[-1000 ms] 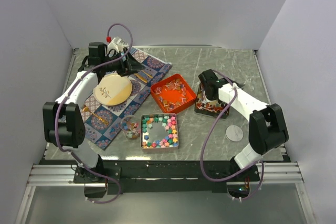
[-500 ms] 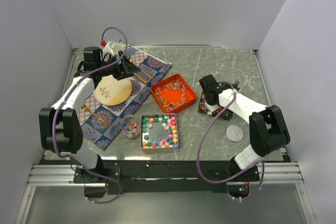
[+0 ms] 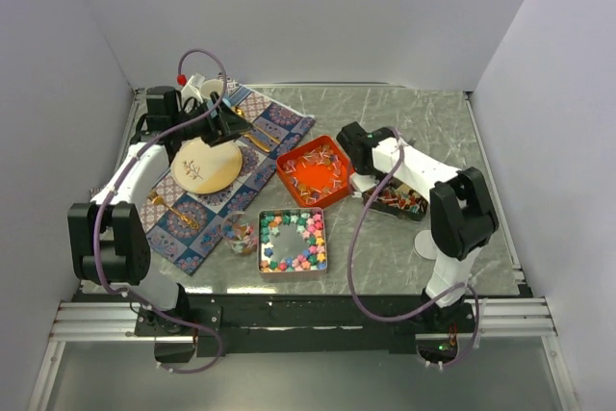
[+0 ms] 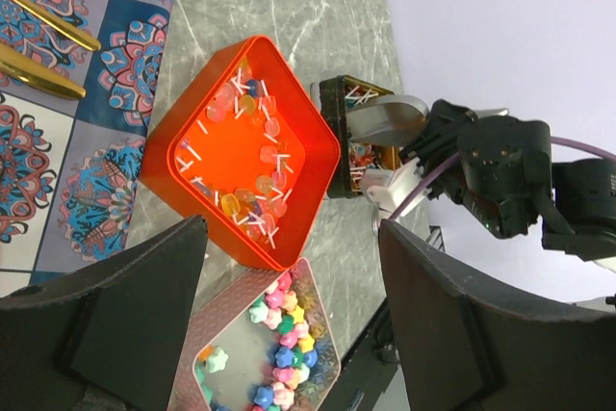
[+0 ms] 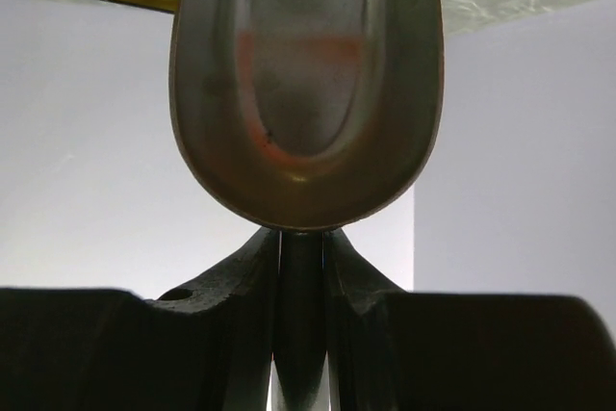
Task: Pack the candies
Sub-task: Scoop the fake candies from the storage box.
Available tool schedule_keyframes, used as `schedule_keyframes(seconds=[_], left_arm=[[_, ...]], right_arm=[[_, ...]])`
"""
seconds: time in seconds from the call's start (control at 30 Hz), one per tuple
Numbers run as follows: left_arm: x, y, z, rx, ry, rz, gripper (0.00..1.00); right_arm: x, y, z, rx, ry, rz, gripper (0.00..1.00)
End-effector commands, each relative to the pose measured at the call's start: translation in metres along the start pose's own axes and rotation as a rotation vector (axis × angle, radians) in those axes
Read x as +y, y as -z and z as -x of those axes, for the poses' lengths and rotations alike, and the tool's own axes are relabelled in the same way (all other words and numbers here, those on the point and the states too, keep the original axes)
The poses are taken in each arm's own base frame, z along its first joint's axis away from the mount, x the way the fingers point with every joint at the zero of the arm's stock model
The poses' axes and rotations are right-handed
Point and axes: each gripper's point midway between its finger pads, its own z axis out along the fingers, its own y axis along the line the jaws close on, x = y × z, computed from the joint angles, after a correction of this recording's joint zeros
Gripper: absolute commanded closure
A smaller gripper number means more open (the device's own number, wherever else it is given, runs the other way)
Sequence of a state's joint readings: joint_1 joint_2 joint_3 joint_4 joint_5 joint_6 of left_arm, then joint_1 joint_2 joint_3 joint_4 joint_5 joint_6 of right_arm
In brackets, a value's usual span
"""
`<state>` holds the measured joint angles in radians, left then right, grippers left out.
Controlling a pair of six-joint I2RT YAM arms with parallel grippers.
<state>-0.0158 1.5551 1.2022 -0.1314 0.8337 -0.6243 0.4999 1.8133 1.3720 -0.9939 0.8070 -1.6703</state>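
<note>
Pastel star candies (image 3: 306, 236) lie in a silver tin (image 3: 268, 263) at the front centre. Lollipop-like candies (image 3: 325, 172) fill an orange tray (image 3: 289, 163), and wrapped candies (image 3: 402, 201) fill a dark tin (image 3: 370, 192) to its right. My right gripper (image 3: 358, 151) hovers between tray and dark tin, shut on the handle of a silver scoop (image 5: 306, 84), whose bowl looks empty. The left gripper (image 3: 223, 122) hangs open and empty over the patterned cloth; from its wrist I see the tray (image 4: 164, 156), the star candies (image 4: 279, 334) and the scoop (image 4: 385, 117).
A cream plate (image 3: 205, 164) and gold cutlery (image 3: 258, 141) lie on the patterned cloth (image 3: 279, 120) at the back left. A small glass bowl (image 3: 239, 233) stands left of the silver tin. A round grey lid (image 3: 428, 244) lies by the right arm.
My right gripper has swung left with the scoop, from over the dark tin toward the orange tray. The dark tin now lies flat, farther right. The left arm has shifted slightly.
</note>
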Motion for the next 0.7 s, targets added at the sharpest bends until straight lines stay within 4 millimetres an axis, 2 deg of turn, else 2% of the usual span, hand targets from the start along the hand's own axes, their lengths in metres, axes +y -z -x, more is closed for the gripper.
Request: schedule_keyframes(seconds=[0.0,0.17,0.2,0.27,0.37,0.4,0.47,0.53,0.6,0.67], left_arm=[[-0.013,0.004,0.01,-0.028,-0.028,-0.037,0.22],[-0.013,0.001,0.013,-0.027,-0.032,-0.042,0.22],[-0.012,0.001,0.013,-0.027,-0.031,-0.041,0.22],[-0.01,0.0,0.012,-0.024,-0.023,-0.038,0.22],[-0.01,0.001,0.01,-0.022,-0.02,-0.036,0.22],[-0.009,0.001,0.009,-0.018,-0.02,-0.034,0.22],[-0.008,0.001,0.008,-0.015,-0.023,-0.026,0.22],[-0.005,0.002,0.005,-0.007,-0.022,-0.017,0.22],[-0.002,0.001,0.002,0.0,-0.02,-0.01,0.22],[0.003,0.0,0.0,0.006,-0.012,0.003,0.23]], right_arm=[[0.042,-0.001,0.02,-0.119,0.013,0.068,1.0],[0.074,-0.001,0.025,-0.148,0.011,0.063,1.0],[0.083,-0.006,0.031,-0.159,0.025,0.073,1.0],[0.092,-0.007,0.029,-0.169,0.019,0.061,1.0],[0.101,-0.015,0.039,-0.197,-0.024,0.087,1.0],[0.099,-0.016,0.04,-0.203,-0.05,0.098,1.0],[0.094,-0.024,0.052,-0.234,-0.11,0.15,1.0],[0.08,-0.029,0.058,-0.263,-0.15,0.16,1.0],[0.07,-0.03,0.062,-0.298,-0.172,0.153,1.0],[0.07,-0.029,0.074,-0.36,-0.19,0.173,1.0]])
